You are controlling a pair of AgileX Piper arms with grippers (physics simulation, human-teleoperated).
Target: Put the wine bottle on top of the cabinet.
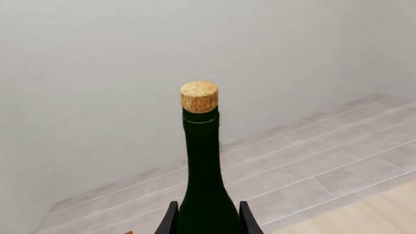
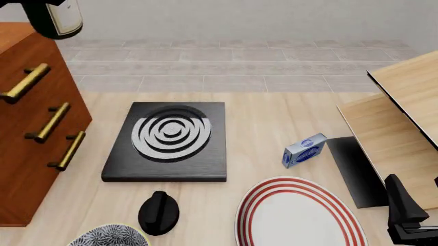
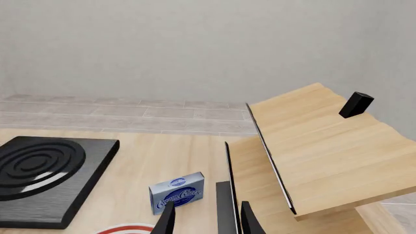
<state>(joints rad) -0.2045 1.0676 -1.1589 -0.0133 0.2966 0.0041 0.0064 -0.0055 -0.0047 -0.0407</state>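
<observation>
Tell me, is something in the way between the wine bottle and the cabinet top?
Nothing visible is. The wine bottle, gripped by the left gripper, hangs at the front view's top left, over the cabinet. The top surface is mostly out of frame.

The place looks like a simulated home kitchen. On the light wooden desk [image 2: 274,118] lies a black cooktop [image 2: 170,141] with grey ring burners. Near the cooktop, toward the camera, stand a red-striped plate [image 2: 294,215] and a patterned bowl [image 2: 110,237]. Behind the cooktop are pale floor tiles [image 2: 239,61] and a plain grey wall [image 2: 239,18].
</observation>
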